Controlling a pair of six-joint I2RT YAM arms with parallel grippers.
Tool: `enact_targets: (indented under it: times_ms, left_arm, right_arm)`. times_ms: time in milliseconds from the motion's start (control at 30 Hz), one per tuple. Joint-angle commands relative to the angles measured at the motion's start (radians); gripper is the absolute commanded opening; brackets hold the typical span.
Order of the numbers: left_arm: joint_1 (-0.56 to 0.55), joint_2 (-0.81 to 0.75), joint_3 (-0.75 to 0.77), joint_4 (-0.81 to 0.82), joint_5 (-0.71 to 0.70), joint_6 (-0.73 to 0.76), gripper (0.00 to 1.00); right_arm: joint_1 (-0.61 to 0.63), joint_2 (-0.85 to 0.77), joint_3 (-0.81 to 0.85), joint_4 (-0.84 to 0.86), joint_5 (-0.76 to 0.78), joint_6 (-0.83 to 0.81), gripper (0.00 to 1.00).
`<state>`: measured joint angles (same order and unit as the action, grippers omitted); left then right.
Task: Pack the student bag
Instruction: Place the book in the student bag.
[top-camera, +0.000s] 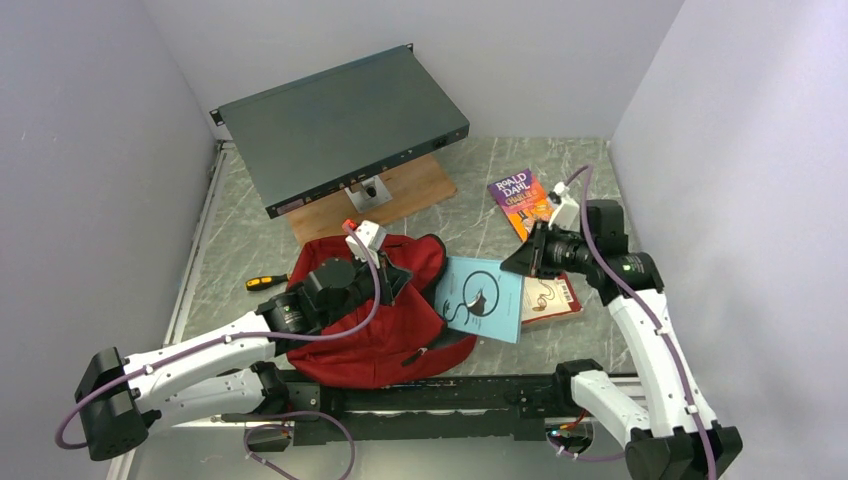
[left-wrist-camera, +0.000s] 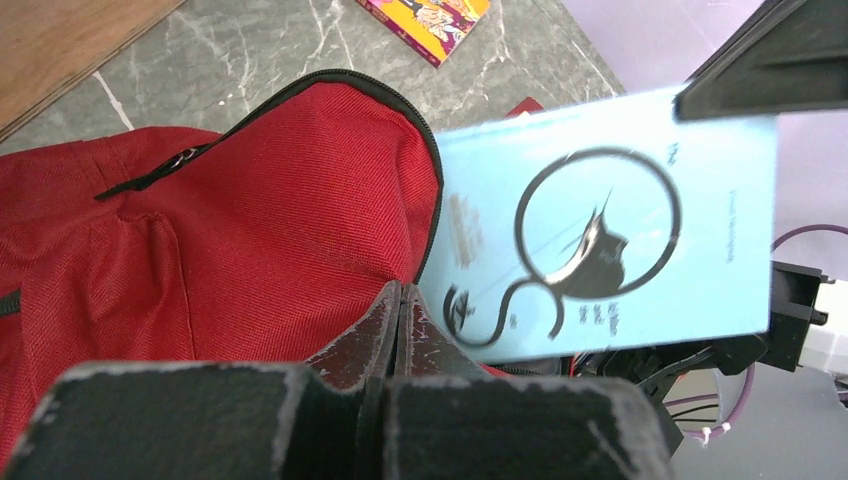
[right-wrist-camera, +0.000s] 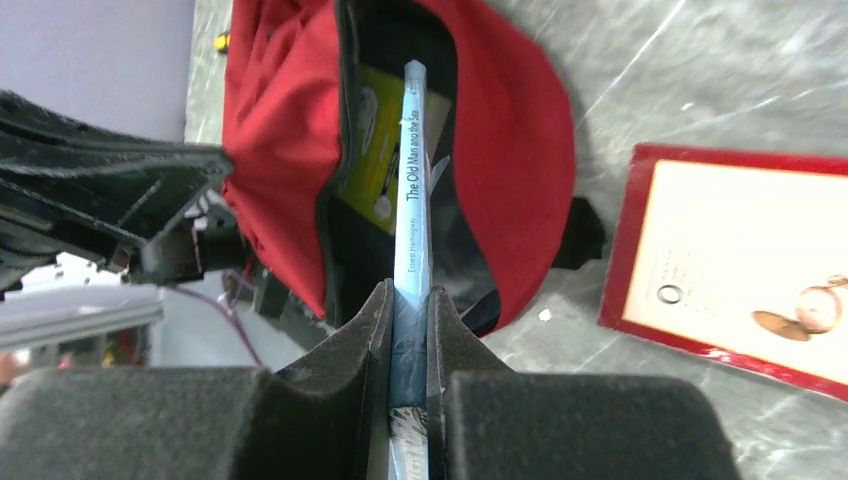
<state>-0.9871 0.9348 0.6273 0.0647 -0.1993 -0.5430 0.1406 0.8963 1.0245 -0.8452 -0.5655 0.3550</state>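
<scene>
The student bag (top-camera: 372, 340) (left-wrist-camera: 250, 220) (right-wrist-camera: 515, 130) lies dark red on the table, its black-zippered mouth facing right and gaping. My left gripper (top-camera: 398, 276) (left-wrist-camera: 402, 290) is shut, pinching the zipper rim of the mouth and holding it up. My right gripper (top-camera: 518, 263) (right-wrist-camera: 408, 292) is shut on a thin light-blue book (top-camera: 482, 298) (left-wrist-camera: 620, 220) (right-wrist-camera: 412, 180), held steeply tilted. The book's far end reaches the bag's mouth. A yellow-green book (right-wrist-camera: 375, 150) sits inside against the dark lining.
A red-bordered book (top-camera: 552, 300) (right-wrist-camera: 740, 270) lies right of the bag, partly under the blue book. A purple Roald Dahl book (top-camera: 520, 200) (left-wrist-camera: 425, 20) lies further back. A dark-grey rack unit (top-camera: 340, 125) rests on a wooden board (top-camera: 405, 195). A screwdriver (top-camera: 265, 283) lies left of the bag.
</scene>
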Motion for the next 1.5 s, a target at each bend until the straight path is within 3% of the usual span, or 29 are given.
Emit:
enact_targets:
  times_ms: [0, 167, 500, 933, 1233, 1267, 1333, 1467]
  left_arm:
    - [0.001, -0.020, 0.009, 0.126, 0.040, 0.033, 0.00]
    - [0.001, -0.006, 0.022, 0.146, 0.076, 0.037, 0.00]
    - [-0.005, -0.012, 0.019, 0.222, 0.099, -0.002, 0.00]
    - [-0.010, -0.009, 0.011, 0.190, 0.080, -0.058, 0.00]
    - [-0.013, 0.014, 0.029, 0.121, 0.071, -0.129, 0.00]
    - [-0.013, 0.011, 0.020, 0.126, 0.070, -0.140, 0.00]
    - [-0.013, 0.007, 0.005, 0.125, 0.061, -0.161, 0.00]
    - [-0.013, -0.013, -0.014, 0.099, 0.020, -0.176, 0.00]
  right_arm:
    - [0.004, -0.009, -0.101, 0.244, -0.278, 0.123, 0.00]
    - [0.039, 0.038, -0.273, 0.673, -0.408, 0.412, 0.00]
    - [0.267, 0.357, -0.408, 1.355, -0.315, 0.708, 0.00]
    - [0.420, 0.771, -0.372, 1.792, -0.171, 0.769, 0.00]
    - [0.514, 0.910, -0.271, 1.704, -0.037, 0.649, 0.00]
    - [0.513, 0.911, -0.266, 1.672, -0.031, 0.635, 0.06]
    - [0.512, 0.905, -0.246, 1.568, -0.023, 0.579, 0.30]
    - [0.510, 0.864, -0.242, 1.408, 0.007, 0.492, 0.44]
